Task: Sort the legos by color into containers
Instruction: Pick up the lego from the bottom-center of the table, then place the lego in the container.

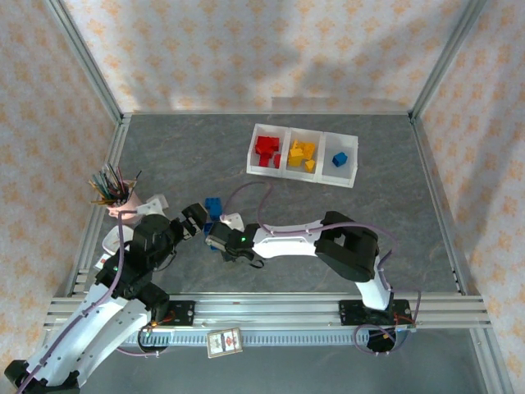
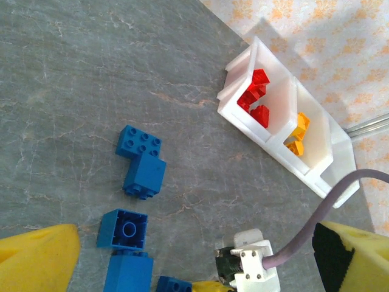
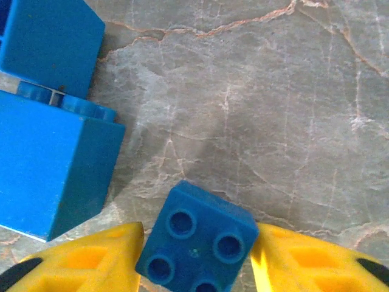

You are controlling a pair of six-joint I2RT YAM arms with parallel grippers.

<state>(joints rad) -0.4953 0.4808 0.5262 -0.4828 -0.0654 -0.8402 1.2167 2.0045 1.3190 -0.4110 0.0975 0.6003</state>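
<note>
Pincer of the right arm (image 3: 197, 258) pinched a blue lego (image 3: 197, 240) on the bench (image 3: 273, 121); other blue legos (image 3: 48, 152) lay at 10 o'clock. Left pincer (image 2: 197, 252) hung spread. Containers (image 1: 283, 173) sat at 1 o'clock in top view, holding red, yellow and blue bricks.

Lighting: bright, even, from overhead; no glare.
Shadows: broad soft patches on the back wall (image 1: 271, 57); faint, diffuse ones on the surface (image 1: 394, 213) beside the arms.
Focus: overhead view sharp. In the right wrist view the nearest blue lego (image 3: 197, 240) is slightly soft, the stone veining crisp.
</note>
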